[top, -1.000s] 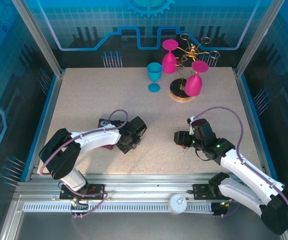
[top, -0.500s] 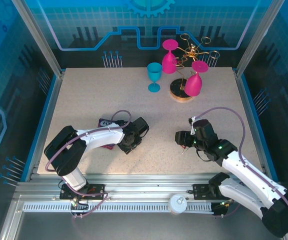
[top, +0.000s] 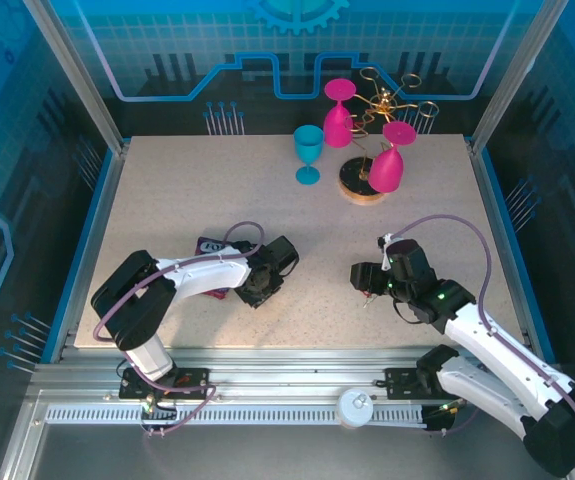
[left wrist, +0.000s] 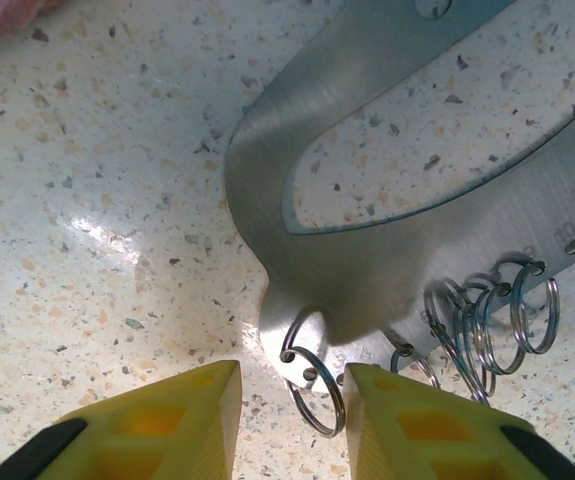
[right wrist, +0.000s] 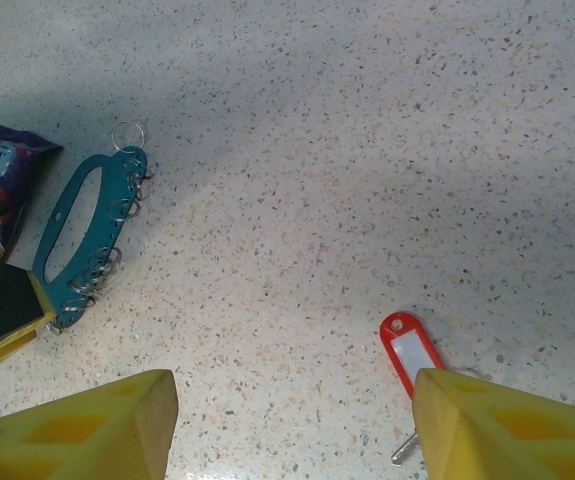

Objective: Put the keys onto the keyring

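The keyring point(left wrist: 367, 250), a grey oval loop, lies flat on the speckled table with several small silver wire rings point(left wrist: 487, 320) along one edge. My left gripper point(left wrist: 292, 385) hovers low at the loop's end, still open. One wire ring point(left wrist: 317, 385) lies between its yellow fingers, close against the right one. In the right wrist view the keyring point(right wrist: 115, 222) lies at the left. The keys point(right wrist: 407, 350), a red tag with a small silver key, rest by the right fingertip of my right gripper point(right wrist: 295, 400), which is wide open and holds nothing.
A purple snack packet point(top: 210, 245) lies just left of the left gripper point(top: 257, 290). At the back stand a teal glass point(top: 308, 150) and a gold wire rack point(top: 382, 110) with pink glasses. Bare table lies between the two grippers.
The left gripper's jaws have narrowed around the wire ring, and the left arm has shifted slightly. The right arm has hardly moved.
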`<state>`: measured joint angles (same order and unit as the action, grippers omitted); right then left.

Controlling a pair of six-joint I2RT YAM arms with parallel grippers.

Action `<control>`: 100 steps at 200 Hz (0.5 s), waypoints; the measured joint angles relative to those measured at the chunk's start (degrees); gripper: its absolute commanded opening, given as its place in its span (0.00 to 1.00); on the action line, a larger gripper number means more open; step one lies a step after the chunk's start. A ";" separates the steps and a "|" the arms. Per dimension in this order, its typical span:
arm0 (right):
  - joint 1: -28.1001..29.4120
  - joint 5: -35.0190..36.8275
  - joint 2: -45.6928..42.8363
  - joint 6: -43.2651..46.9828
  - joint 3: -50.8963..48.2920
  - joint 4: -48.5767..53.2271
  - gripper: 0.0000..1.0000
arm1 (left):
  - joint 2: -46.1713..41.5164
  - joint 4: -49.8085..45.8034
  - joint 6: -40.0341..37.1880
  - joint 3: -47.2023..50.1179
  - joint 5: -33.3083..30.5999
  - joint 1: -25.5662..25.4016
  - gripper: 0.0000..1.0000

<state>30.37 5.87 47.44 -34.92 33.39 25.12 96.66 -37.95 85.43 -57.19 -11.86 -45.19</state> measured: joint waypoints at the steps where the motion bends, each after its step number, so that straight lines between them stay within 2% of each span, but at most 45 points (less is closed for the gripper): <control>1: 0.00 0.00 0.00 0.02 0.00 0.00 0.65 | 0.00 0.00 0.02 0.00 0.00 0.00 0.28; 75: 0.00 0.20 -0.24 0.13 0.00 0.61 0.65 | 0.07 -0.81 0.13 0.00 0.28 0.00 0.21; 100: 0.00 0.22 -0.37 0.24 0.00 0.63 0.65 | 0.07 -0.96 -0.02 0.00 0.26 0.00 0.14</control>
<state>30.37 6.09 47.07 -34.68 33.39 25.76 96.73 -38.92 85.41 -57.19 -11.60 -45.19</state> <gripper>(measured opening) 0.647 0.162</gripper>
